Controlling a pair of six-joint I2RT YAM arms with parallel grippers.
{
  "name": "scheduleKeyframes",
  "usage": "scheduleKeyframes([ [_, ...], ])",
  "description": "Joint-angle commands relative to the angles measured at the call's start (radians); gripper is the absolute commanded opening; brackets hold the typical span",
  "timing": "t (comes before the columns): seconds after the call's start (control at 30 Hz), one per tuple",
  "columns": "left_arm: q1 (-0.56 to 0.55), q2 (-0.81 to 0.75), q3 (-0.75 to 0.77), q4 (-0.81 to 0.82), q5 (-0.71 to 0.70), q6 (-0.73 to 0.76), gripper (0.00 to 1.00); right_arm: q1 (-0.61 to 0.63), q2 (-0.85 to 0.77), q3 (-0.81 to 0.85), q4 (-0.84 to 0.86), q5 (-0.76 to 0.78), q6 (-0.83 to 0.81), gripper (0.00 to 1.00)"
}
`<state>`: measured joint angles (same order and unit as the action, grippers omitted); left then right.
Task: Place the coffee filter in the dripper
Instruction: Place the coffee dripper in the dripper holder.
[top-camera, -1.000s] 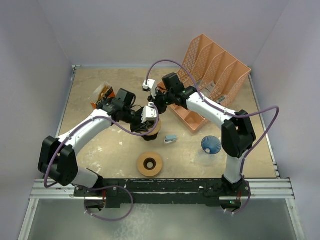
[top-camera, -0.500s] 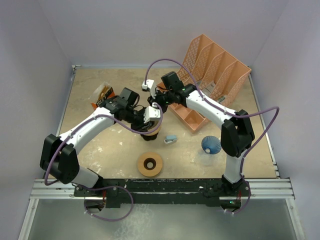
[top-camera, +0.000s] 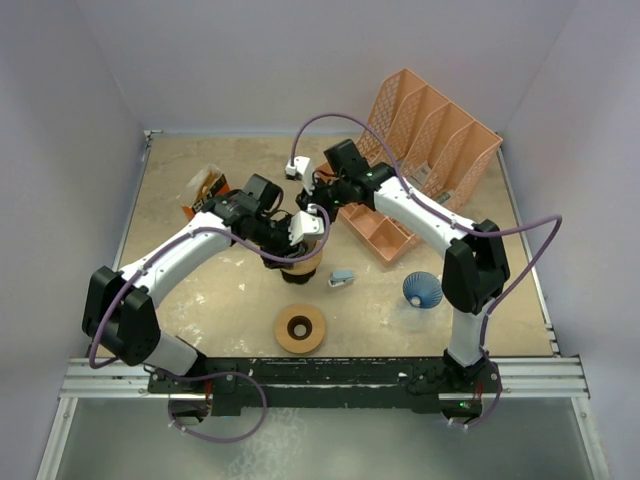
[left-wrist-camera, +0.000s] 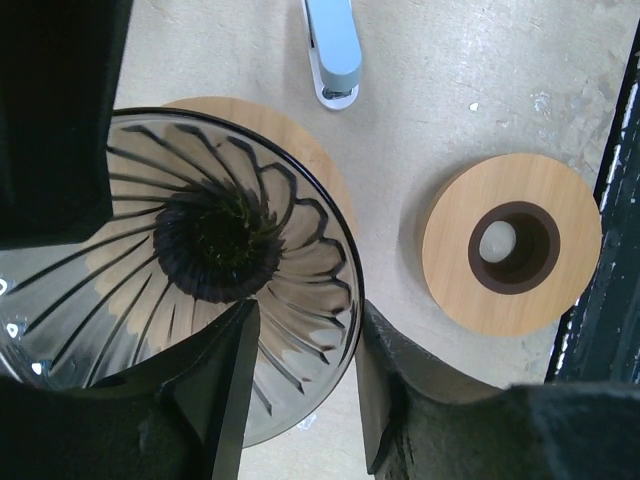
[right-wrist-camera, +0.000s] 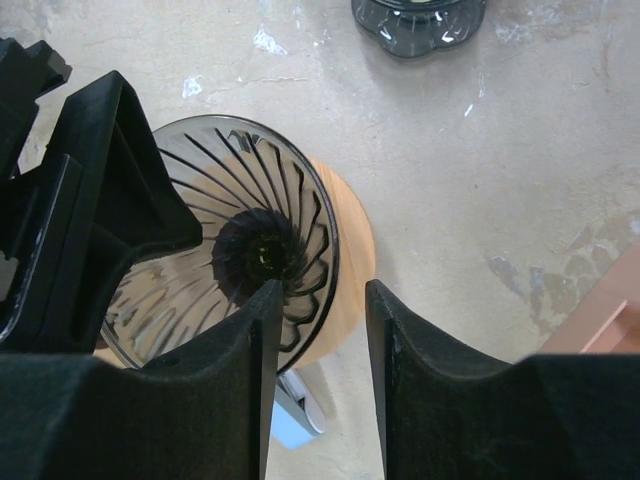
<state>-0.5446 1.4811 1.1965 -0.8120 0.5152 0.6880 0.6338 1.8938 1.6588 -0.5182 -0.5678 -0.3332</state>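
The dripper (top-camera: 299, 262) is a dark ribbed glass cone on a round wooden base, at the table's centre. It is empty inside in the left wrist view (left-wrist-camera: 210, 240) and the right wrist view (right-wrist-camera: 265, 250). My left gripper (top-camera: 283, 246) straddles the cone's rim, one finger inside and one outside, open around its wall (left-wrist-camera: 305, 320). My right gripper (top-camera: 314, 207) hovers just above the cone's far side, open and empty (right-wrist-camera: 322, 300). No paper filter shows in either gripper. A blue ribbed cone (top-camera: 423, 290) lies at the right.
A wooden ring (top-camera: 300, 329) lies near the front (left-wrist-camera: 510, 258). A small blue-grey stapler (top-camera: 342, 278) sits right of the dripper. An orange file rack (top-camera: 420, 150) stands back right. An orange packet (top-camera: 205, 190) lies back left. Another dark glass piece (right-wrist-camera: 418, 22) lies beyond the dripper.
My left gripper and the dripper have barely moved. My right gripper has barely moved.
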Motion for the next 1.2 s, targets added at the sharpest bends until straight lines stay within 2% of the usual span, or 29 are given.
scheduleKeyframes([
  [0.0, -0.009, -0.003, 0.049, -0.018, -0.015, -0.037, 0.43, -0.015, -0.021, 0.058, -0.016, -0.025, -0.006, 0.43],
  [0.43, -0.012, -0.061, 0.075, -0.023, 0.037, -0.045, 0.62, -0.056, -0.062, 0.056, -0.016, -0.068, -0.024, 0.47],
  [0.77, 0.031, -0.161, 0.068, 0.007, 0.059, -0.105, 0.67, -0.137, -0.150, 0.042, 0.028, -0.156, -0.052, 0.48],
  [0.93, 0.068, -0.195, 0.037, 0.110, 0.026, -0.222, 0.67, -0.145, -0.198, -0.034, 0.091, -0.175, -0.070, 0.48],
  [1.17, 0.177, -0.184, -0.024, 0.273, 0.007, -0.431, 0.66, -0.137, -0.199, -0.124, 0.097, -0.197, -0.098, 0.48],
])
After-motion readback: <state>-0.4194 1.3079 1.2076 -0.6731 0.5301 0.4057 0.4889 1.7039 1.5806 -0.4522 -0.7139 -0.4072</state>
